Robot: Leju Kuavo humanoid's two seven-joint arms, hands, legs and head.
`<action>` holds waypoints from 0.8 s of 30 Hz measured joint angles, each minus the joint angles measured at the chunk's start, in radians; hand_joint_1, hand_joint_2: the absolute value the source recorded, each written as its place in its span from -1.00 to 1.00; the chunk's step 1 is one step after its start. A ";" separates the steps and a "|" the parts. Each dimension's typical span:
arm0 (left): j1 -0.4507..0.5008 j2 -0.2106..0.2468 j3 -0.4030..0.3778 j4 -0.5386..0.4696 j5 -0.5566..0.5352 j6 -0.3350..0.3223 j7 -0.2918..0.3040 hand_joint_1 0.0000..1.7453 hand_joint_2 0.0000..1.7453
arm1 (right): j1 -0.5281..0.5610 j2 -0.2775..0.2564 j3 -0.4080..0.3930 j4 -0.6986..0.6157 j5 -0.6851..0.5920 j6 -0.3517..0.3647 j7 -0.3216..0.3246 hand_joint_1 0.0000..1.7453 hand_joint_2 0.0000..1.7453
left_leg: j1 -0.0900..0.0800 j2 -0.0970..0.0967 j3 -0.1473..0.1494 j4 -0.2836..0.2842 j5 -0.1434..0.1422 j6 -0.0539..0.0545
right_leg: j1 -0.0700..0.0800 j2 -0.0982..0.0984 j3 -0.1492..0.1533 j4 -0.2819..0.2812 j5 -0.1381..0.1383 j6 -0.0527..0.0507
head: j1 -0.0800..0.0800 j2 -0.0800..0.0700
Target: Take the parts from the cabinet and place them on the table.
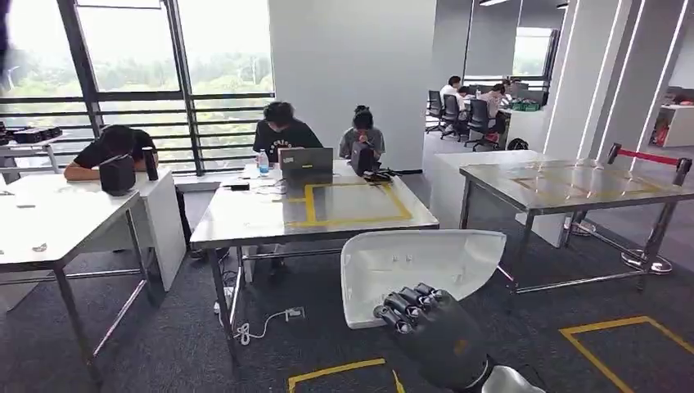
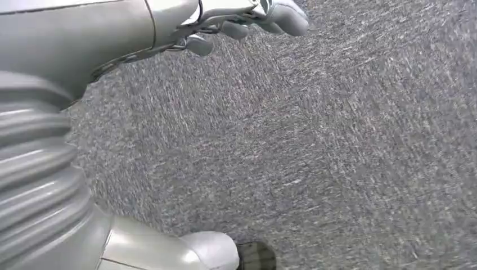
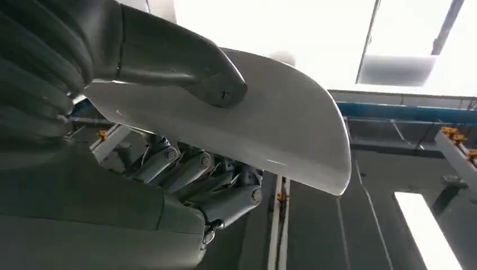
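Laptop [image 1: 306, 162] and water bottle [image 1: 263, 162] near seated people [image 1: 284, 131].

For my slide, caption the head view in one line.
The robot's right hand carries a white moulded plastic shell part toward a steel table marked with a yellow tape rectangle.

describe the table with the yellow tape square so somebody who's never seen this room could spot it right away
Ahead of the white part in the right hand stands a steel table, in front of the white pillar. Two people sit at its far side with a laptop. Its yellow tape square sets it apart from the white tables to the left.
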 joint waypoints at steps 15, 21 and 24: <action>-0.001 0.004 0.000 0.000 0.000 -0.010 -0.006 -1.00 1.00 | -0.001 0.000 -0.001 0.001 0.001 0.000 0.000 0.84 1.00 | -0.017 -0.003 -0.007 0.006 -0.006 0.035 | -0.013 -0.003 0.009 -0.025 0.012 0.053 | 0.002 0.000; -0.003 0.004 0.000 0.000 -0.002 -0.011 -0.005 -1.00 1.00 | 0.006 0.000 -0.004 0.002 0.002 0.001 0.000 0.84 1.00 | -0.004 -0.002 0.003 -0.014 0.004 0.053 | -0.017 0.011 -0.139 0.278 -0.132 0.066 | 0.004 0.000; -0.002 0.003 0.000 0.000 -0.002 -0.013 -0.004 -1.00 1.00 | 0.008 0.000 -0.004 0.003 0.003 0.002 0.000 0.84 1.00 | 0.000 -0.007 0.004 -0.007 0.000 0.045 | -0.024 0.011 -0.118 0.213 -0.061 0.067 | 0.004 0.000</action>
